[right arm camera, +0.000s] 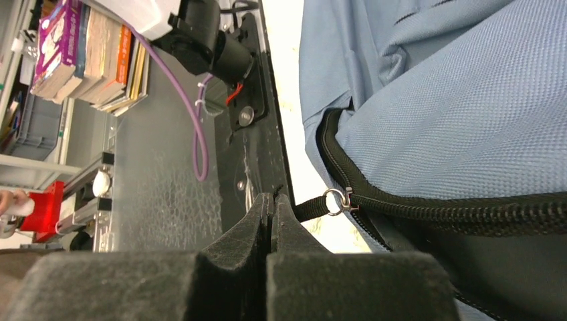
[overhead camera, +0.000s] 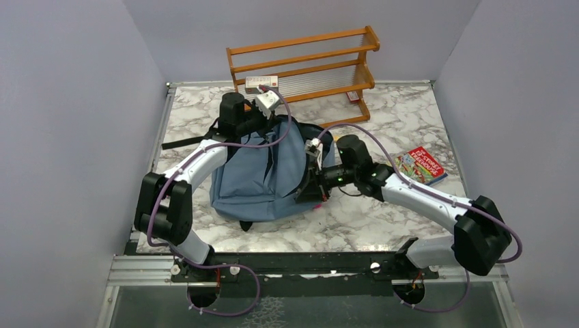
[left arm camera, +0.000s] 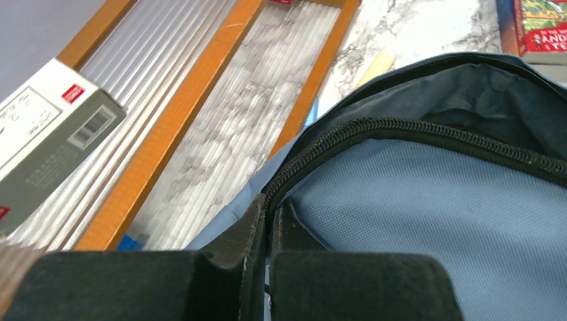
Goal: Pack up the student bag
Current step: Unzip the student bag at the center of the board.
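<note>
- Top view: student bag (overhead camera: 266,174) lies mid marble table (overhead camera: 410,116), btwn both arms. Wooden rack (overhead camera: 307,61) behind it, book (overhead camera: 420,166) to its R.
- L wrist: L gripper (left arm camera: 271,207) jaws pressed together, pinching bag's rim by black zipper (left arm camera: 401,130). Compartment gapes open. White box (left arm camera: 47,134) on rack.
- R wrist: R gripper (right arm camera: 273,200) jaws tight on black zip pull (right arm camera: 309,208), just beside its metal ring (right arm camera: 332,199).

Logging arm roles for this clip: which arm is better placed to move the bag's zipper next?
Right: the right gripper is shut on the zipper pull; the left gripper only pinches the student bag rim.
</note>
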Controlling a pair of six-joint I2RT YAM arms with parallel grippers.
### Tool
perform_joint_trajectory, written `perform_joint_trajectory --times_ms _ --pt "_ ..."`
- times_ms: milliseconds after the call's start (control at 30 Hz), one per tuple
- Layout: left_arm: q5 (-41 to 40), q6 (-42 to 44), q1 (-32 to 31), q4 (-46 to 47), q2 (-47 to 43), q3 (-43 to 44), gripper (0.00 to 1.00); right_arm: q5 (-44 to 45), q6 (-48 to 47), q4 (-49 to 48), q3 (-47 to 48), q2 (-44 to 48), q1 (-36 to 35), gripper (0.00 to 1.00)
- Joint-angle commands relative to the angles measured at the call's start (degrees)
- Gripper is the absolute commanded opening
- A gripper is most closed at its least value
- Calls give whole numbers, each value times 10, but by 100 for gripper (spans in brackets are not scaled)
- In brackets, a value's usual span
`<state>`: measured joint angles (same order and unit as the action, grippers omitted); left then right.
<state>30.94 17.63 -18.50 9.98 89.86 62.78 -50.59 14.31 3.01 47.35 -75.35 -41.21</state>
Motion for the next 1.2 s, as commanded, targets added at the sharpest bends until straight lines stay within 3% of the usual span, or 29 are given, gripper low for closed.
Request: perform_joint_trajectory --times_ms 0,167,267,400,533,800,1000,1167 --pt "-107 -58 36 96 12 11 0 -17 50 -54 -2 -25 -30 1" --pt "-102 -66 40 100 14 10 0 68 74 -81 -8 -37 -47 1" --pt "-88 -66 41 101 10 8 3 196 94 -60 -19 -6 -48 1" --pt "-48 -72 41 101 -4 7 34 331 121 -18 -29 46 -48 1" --pt "-19 -91 39 106 -29 -3 61 400 155 -8 -27 76 -48 1" --pt "-7 -137 37 157 -157 -143 89 480 185 20 6 85 -48 1" --pt "15 -157 19 193 -270 -238 94 504 161 41 36 94 -48 1" --pt "45 -196 -49 237 -328 -302 93 498 152 45 53 94 -48 1"
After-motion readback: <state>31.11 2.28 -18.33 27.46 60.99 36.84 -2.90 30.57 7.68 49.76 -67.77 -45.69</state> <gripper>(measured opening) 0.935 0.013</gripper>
